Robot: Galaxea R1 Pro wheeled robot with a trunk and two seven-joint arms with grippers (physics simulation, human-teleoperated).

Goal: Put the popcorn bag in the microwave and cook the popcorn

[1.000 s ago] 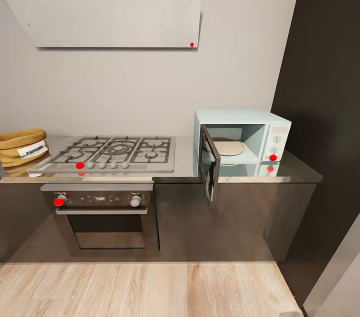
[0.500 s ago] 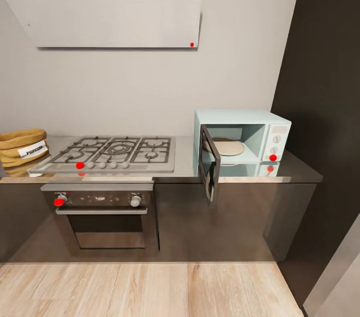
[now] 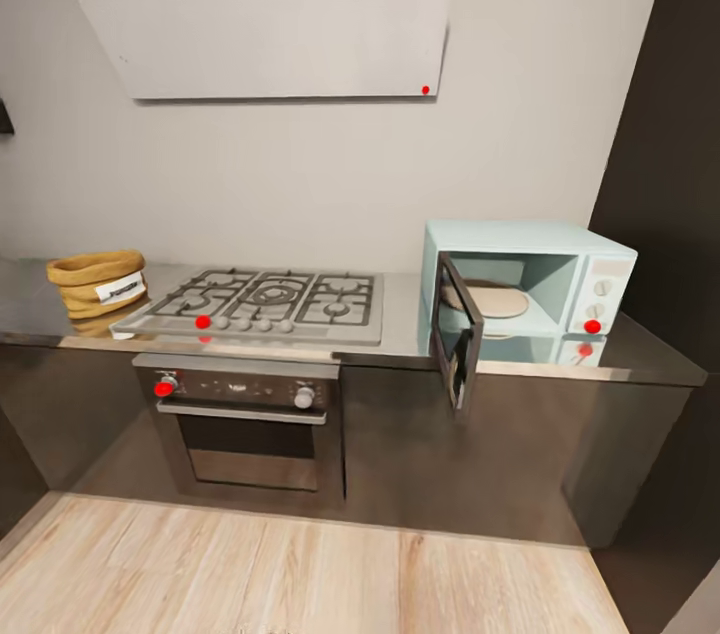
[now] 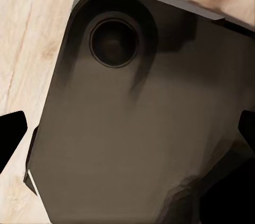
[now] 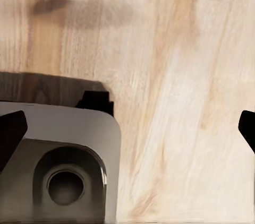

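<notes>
popcorn bag [image 3: 97,282]: 1
microwave [image 3: 530,276]: 1, w/ 2 knobs
gas hob [image 3: 262,303]: 1
oven [image 3: 244,417]: 1
hood [image 3: 272,39]: 1
counter [image 3: 400,329]: 1

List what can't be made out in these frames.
- Popcorn: head view looks at the popcorn bag side-on; its rolled rim hides the contents.
- Label text on the bag: too small.
- Microwave knob settings: too small.
</notes>
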